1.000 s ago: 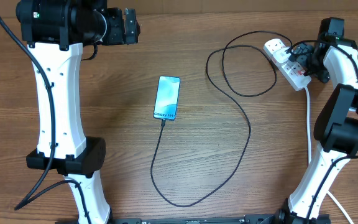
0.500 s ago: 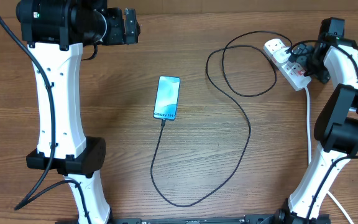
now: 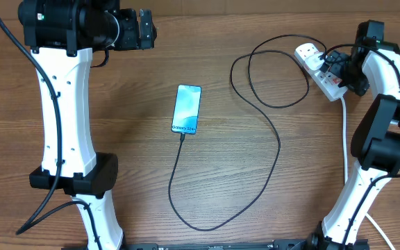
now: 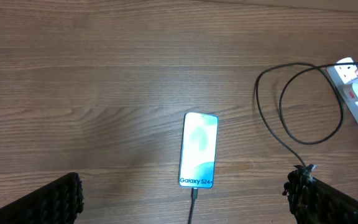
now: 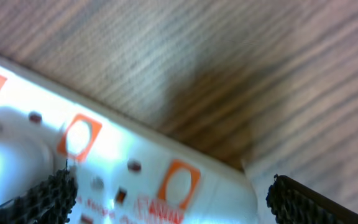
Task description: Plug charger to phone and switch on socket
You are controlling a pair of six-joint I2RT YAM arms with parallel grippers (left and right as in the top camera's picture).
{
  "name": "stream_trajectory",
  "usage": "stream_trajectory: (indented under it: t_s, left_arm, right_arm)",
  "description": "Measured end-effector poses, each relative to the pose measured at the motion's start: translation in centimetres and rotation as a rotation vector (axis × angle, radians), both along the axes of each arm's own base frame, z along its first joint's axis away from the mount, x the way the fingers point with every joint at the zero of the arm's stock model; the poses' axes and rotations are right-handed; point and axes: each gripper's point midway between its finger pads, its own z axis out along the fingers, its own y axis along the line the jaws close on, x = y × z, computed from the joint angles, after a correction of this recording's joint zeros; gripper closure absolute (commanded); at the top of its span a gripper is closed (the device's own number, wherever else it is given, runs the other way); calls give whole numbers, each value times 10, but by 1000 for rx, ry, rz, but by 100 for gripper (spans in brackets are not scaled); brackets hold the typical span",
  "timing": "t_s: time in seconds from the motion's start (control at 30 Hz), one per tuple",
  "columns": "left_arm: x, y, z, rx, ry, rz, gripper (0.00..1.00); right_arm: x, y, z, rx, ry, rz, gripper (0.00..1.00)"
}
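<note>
Your left hand (image 3: 144, 29) hangs high at the far left of the desk (image 3: 117, 104), jaws spread wide and holding nothing. Its wrist view looks down on the phone (image 4: 198, 149) between the two fingers. The phone lies flat near the middle of the desk with its screen lit teal. The charger (image 3: 278, 149) meets its lower edge there, then runs in a long loop across the wood and curls up to the white plug head (image 3: 310, 52), which is seated in the middle of the power strip (image 3: 328, 86).

Your right hand (image 3: 337, 64) sits low over that strip at the far right, jaws also wide and gripping nothing. Its wrist view shows the strip's white face with orange-red square markings (image 5: 178, 183) close below the fingers. You cannot tell the switch position from here. The thick white cord (image 3: 344, 139) trails from the strip toward the desk's near edge.
</note>
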Motion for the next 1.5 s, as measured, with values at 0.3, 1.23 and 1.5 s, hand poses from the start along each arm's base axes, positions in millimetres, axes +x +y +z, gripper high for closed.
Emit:
stream_trajectory:
  t_s: [0.3, 1.23, 1.5]
  left_arm:
    - [0, 0, 0, 0, 0, 0, 0]
    - [0, 1, 0, 6, -1, 4, 0]
    - [0, 1, 0, 6, -1, 4, 0]
  right_arm:
    - [-17, -3, 152, -100, -231, -26, 0]
    - [-231, 129, 288, 30, -303, 159, 5]
    - [-288, 137, 305, 7, -481, 184, 4]
